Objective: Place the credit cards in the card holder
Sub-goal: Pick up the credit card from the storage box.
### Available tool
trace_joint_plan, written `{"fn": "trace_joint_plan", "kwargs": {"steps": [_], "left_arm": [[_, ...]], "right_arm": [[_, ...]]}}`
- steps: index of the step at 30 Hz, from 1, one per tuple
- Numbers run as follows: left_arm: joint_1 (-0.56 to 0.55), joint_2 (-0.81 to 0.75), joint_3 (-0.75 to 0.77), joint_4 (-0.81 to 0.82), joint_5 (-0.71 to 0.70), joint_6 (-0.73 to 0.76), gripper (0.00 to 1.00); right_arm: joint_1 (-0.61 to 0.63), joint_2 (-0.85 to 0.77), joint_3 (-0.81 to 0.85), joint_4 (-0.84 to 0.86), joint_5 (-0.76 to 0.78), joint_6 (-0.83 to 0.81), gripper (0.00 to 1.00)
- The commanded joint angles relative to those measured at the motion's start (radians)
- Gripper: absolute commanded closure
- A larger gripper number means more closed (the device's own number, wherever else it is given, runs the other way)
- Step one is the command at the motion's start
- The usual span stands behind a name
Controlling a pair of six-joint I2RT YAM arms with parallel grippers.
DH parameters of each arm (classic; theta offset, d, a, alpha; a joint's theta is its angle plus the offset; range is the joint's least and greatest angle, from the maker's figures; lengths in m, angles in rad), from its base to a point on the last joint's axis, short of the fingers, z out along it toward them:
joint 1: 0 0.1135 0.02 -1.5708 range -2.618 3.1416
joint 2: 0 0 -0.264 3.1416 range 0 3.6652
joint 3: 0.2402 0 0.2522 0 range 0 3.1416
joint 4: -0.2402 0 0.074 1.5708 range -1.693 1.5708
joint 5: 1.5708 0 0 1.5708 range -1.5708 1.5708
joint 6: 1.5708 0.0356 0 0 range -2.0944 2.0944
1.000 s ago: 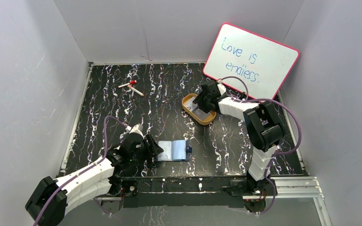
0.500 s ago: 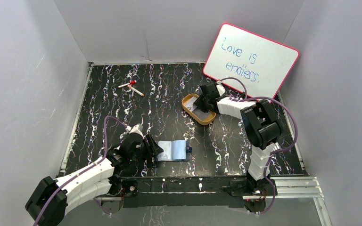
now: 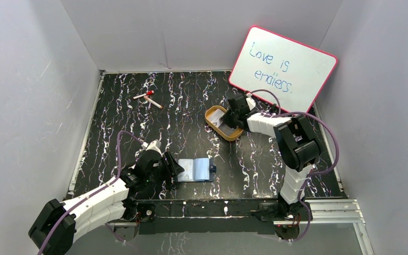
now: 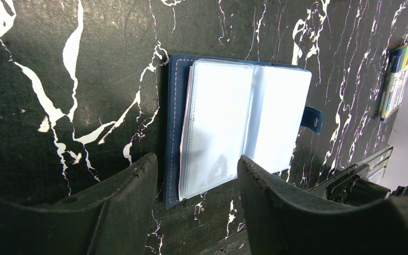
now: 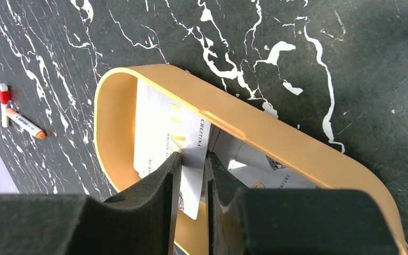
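The card holder (image 3: pixel 195 170) lies open and flat on the black, white-veined desk (image 3: pixel 122 122), close to the near edge and a little left of its middle. In the left wrist view its navy cover (image 4: pixel 172 133) frames pale, cloudy sleeves, and the snap tab (image 4: pixel 312 119) sticks out from the side away from the arm. The left gripper (image 3: pixel 173 168) sits at the holder's left end, spread wide. Its two dark fingers (image 4: pixel 122 207) stand on either side of the holder's nearest edge, pinching nothing.

The credit cards are in the oval golden-orange tin (image 3: pixel 213 121), which rests toward the far right of the desk, in front of the leaning whiteboard (image 3: pixel 284 66). The right gripper (image 3: pixel 235 112) reaches into the tin, pressed almost together on the edge of one white printed credit card (image 5: pixel 164 125). That card is tilted, with its upper part leaning against the tin's rim (image 5: pixel 276 141). More cards (image 5: pixel 249 170) lie flat on the tin's floor beside it.

Two marker pens (image 3: pixel 149 98), one with a red cap, lie toward the far left part of the desk, well apart from both arms.
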Motion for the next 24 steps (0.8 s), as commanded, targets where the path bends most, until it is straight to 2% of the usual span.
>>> {"fn": "trace_joint_plan", "kwargs": {"steps": [1, 11, 24], "left_arm": [[0.006, 0.006, 0.005, -0.006, 0.003, 0.013, 0.46], [0.006, 0.021, 0.015, -0.006, 0.003, 0.02, 0.46], [0.006, 0.031, 0.02, -0.008, 0.005, 0.023, 0.46]], "right_arm": [[-0.001, -0.038, -0.028, -0.041, 0.033, -0.021, 0.71], [-0.001, -0.076, -0.032, -0.017, 0.033, -0.035, 0.78], [-0.001, -0.088, -0.019, -0.017, 0.024, -0.052, 0.95]]}}
